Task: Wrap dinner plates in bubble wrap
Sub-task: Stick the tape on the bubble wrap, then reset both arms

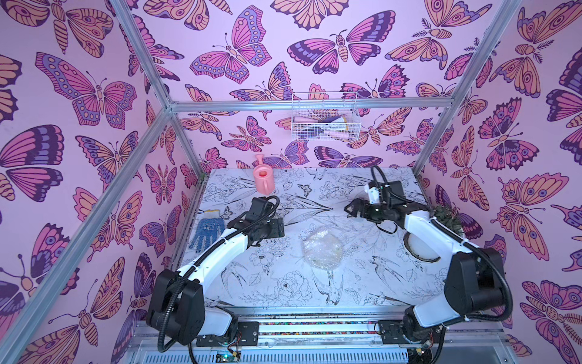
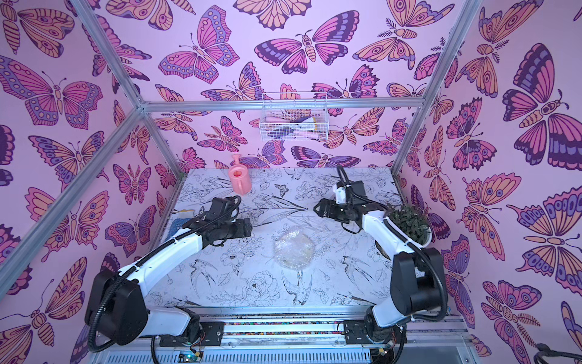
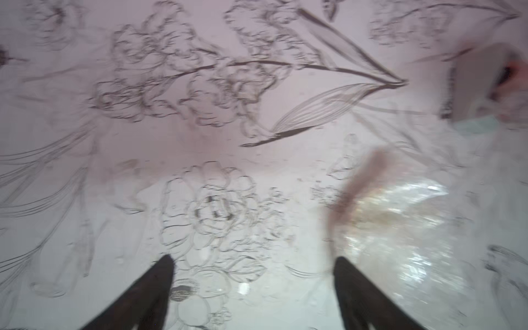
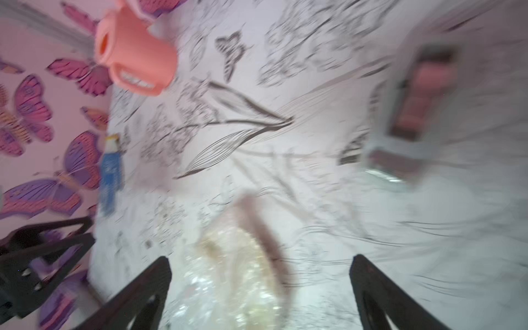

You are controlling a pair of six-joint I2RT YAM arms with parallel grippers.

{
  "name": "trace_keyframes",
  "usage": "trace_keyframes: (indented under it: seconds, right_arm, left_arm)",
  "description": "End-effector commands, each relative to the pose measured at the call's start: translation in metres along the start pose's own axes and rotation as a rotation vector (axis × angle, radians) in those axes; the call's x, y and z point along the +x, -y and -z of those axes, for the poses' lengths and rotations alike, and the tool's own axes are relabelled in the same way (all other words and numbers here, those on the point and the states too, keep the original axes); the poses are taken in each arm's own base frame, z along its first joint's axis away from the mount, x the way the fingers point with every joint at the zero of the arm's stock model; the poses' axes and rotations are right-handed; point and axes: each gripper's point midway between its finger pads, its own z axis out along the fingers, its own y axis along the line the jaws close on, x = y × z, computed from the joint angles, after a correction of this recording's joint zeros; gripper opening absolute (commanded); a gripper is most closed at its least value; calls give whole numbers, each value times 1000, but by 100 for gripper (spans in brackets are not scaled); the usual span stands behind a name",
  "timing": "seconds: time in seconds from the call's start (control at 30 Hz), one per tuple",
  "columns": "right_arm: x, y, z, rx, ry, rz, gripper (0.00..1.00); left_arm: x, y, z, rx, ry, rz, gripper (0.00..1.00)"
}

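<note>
Two white robot arms reach over a flower-printed tabletop [image 1: 362,283] from its near edge, elbows bent, wrists raised either side of the centre. Between them a rounded bubble wrap [image 1: 322,247] bundle lies alone, closed around the dinner plate [image 1: 330,252], a faint cream tint inside, so wrapping looks finished. The left gripper [image 1: 278,227] and right gripper [image 1: 349,209] hover clear of it, spread wide, empty.

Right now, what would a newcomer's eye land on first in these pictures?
Pink butterfly walls dominate every side. At the middle of the table lies a round, shiny bubble wrap bundle, with the left tool and the right tool both open and clear of it. A pink watering can stands at the far edge.
</note>
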Motion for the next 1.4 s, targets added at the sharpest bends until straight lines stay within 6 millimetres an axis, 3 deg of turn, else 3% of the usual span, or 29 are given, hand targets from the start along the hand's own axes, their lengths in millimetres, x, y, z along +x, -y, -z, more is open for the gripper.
trace_keyframes:
  seconds: [0.0, 0.1, 0.17, 0.27, 0.33, 0.43, 0.57, 0.6, 0.63, 0.7, 0.8, 0.97, 1.37]
  right_arm:
    - [23, 101, 12, 430, 18, 59, 100]
    - [17, 147, 24, 635, 146, 111, 100]
    - [14, 161, 23, 654, 227, 124, 100]
    - [-3, 161, 23, 643, 362, 163, 99]
    - [-10, 163, 24, 635, 420, 158, 99]
    - [-6, 158, 32, 623, 458, 169, 100]
    - [-3, 144, 52, 559, 611, 222, 100]
    - [-5, 146, 54, 550, 649, 209, 99]
    - [-8, 149, 52, 533, 654, 182, 99]
    - [-12, 153, 37, 450, 658, 166, 99]
    - [-2, 144, 16, 366, 600, 234, 99]
    - [-3, 140, 13, 347, 592, 252, 99]
    - [-2, 132, 5, 315, 562, 292, 99]
  left_arm:
    - [-5, -65, -4, -260, 80, 8, 100]
    - [-15, -110, -1, -434, 194, 21, 100]
    - [-22, -127, 2, -459, 227, 49, 100]
    - [-45, -129, 4, -461, 376, -80, 99]
    - [-41, -137, -4, -476, 464, -141, 99]
    - [-40, -153, -8, -481, 530, -114, 99]
    - [-55, -164, 9, -478, 759, -38, 99]
    - [-52, -171, 3, -493, 743, -31, 99]
    - [-37, -180, -3, -509, 728, -23, 99]
    - [-31, -193, -5, -530, 764, 3, 99]
    - [-31, -198, -12, -551, 670, -7, 99]
    - [-46, -189, -14, -532, 700, -14, 99]
    - [-43, -186, -15, -525, 693, -22, 99]
